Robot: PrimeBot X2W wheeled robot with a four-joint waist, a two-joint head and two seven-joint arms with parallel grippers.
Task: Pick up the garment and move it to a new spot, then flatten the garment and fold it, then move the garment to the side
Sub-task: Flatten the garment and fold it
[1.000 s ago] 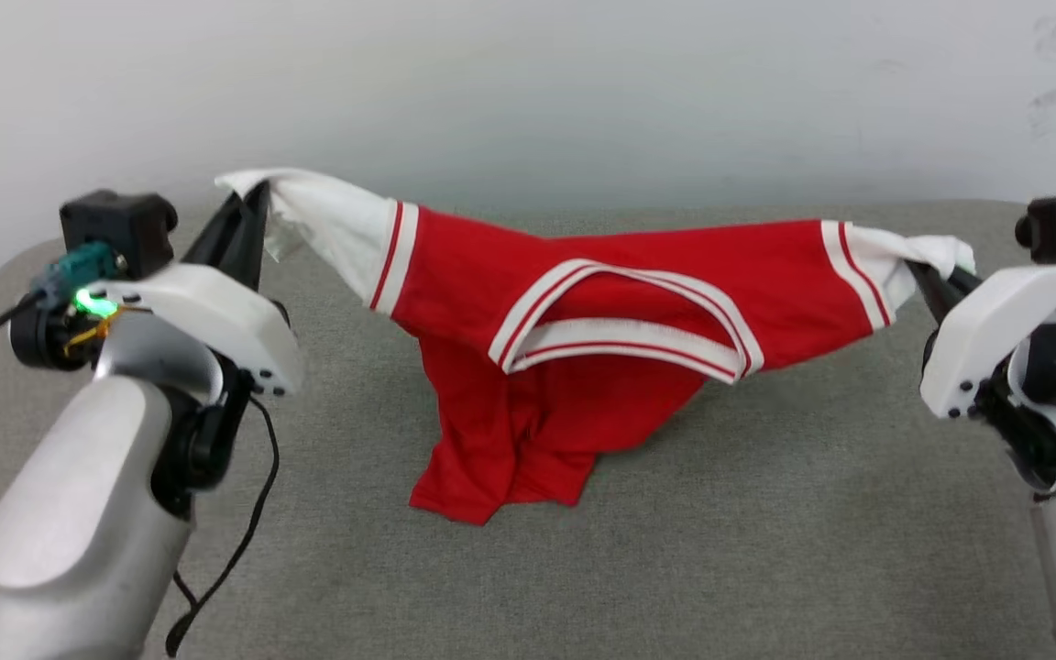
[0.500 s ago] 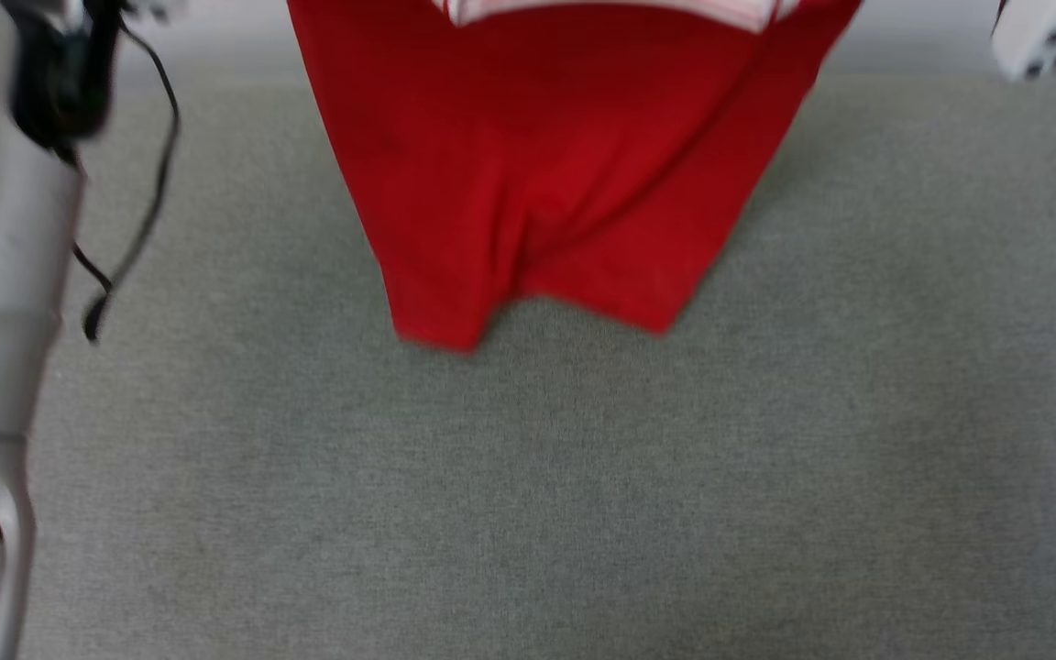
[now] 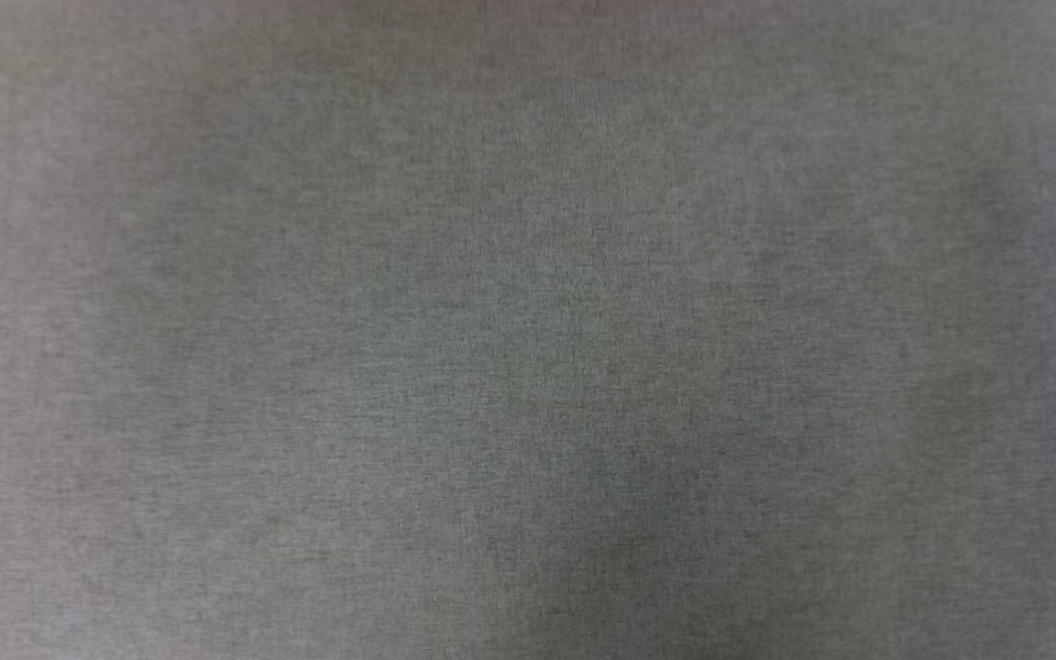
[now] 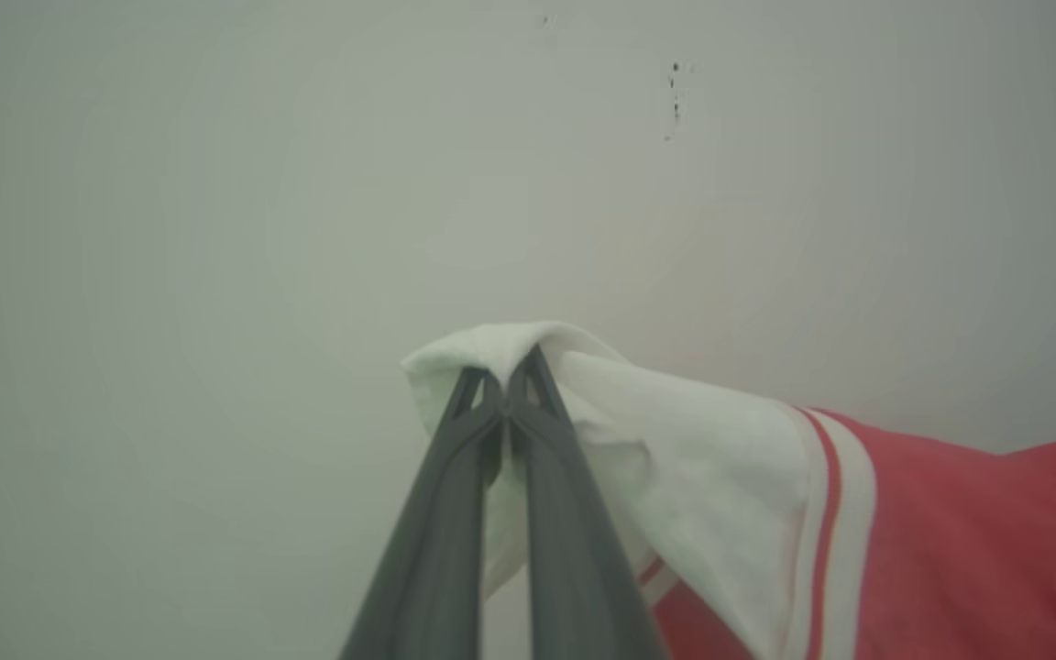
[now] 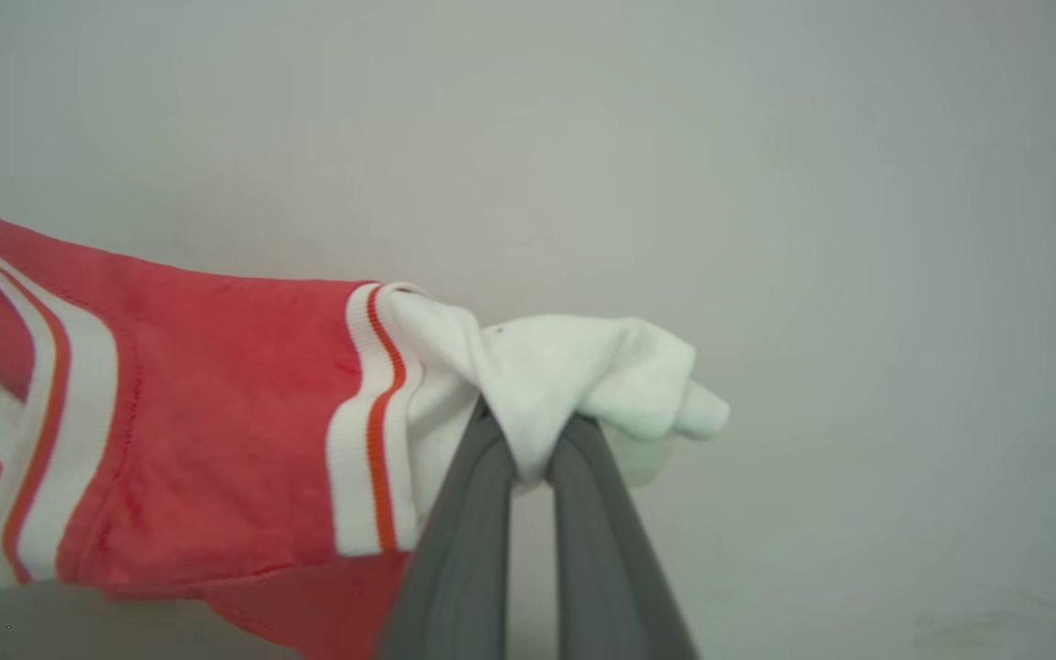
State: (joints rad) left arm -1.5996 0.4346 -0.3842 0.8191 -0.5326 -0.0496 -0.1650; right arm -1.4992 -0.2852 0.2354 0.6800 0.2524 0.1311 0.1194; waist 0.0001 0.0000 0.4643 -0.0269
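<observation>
Pale wall (image 4: 216,183) is showing behind the left gripper (image 4: 508,385), which is clenching a white sleeve of the shirt (image 4: 950,532) at its tips; the right gripper (image 5: 533,458) is clenching the other sleeve, tips buried in cloth.

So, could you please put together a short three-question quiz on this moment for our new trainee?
1. True or false: the left gripper is shut on a white end of the garment.
2. Multiple choice: what does the right gripper hold? A) the red hem; B) the garment's other white end, just past the striped trim; C) nothing.
3. Short answer: what does the head view look down on?

Key: 1 true. 2 B. 3 a grey fabric surface.
</observation>
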